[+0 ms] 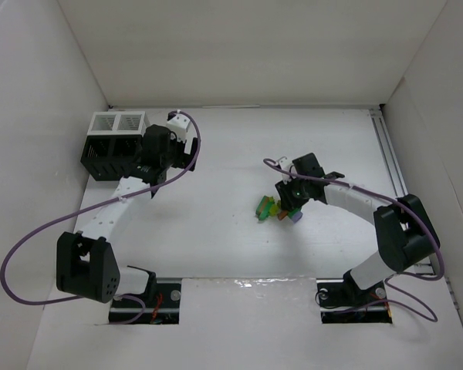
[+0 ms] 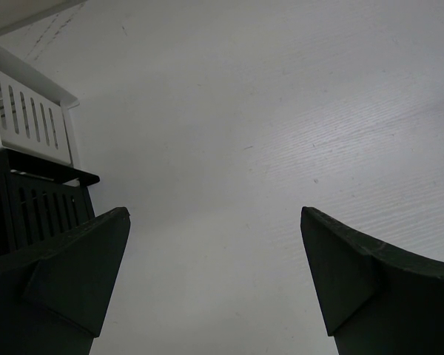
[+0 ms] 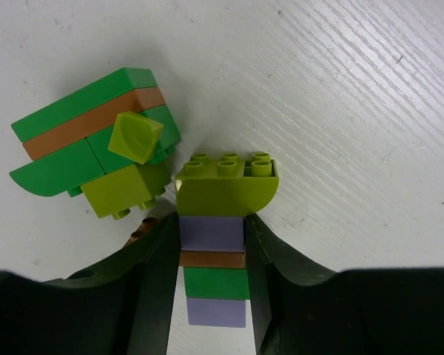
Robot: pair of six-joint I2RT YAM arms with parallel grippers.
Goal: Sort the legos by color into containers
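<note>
right gripper [image 3: 212, 225] fingers pinch a mixed-colour lego stack [image 3: 226, 181] at its lilac brick [image 3: 207, 238], well right of the slatted rack [image 1: 112, 146], likely to pull it off the loose pile [image 3: 89, 148]. left gripper [image 2: 214, 274] hangs spread, empty, just beside the rack.

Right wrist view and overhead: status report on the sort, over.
Left gripper open, empty, beside the rack. Right gripper shut on brick stack. Another brick clump sits close beside the stack.
</note>
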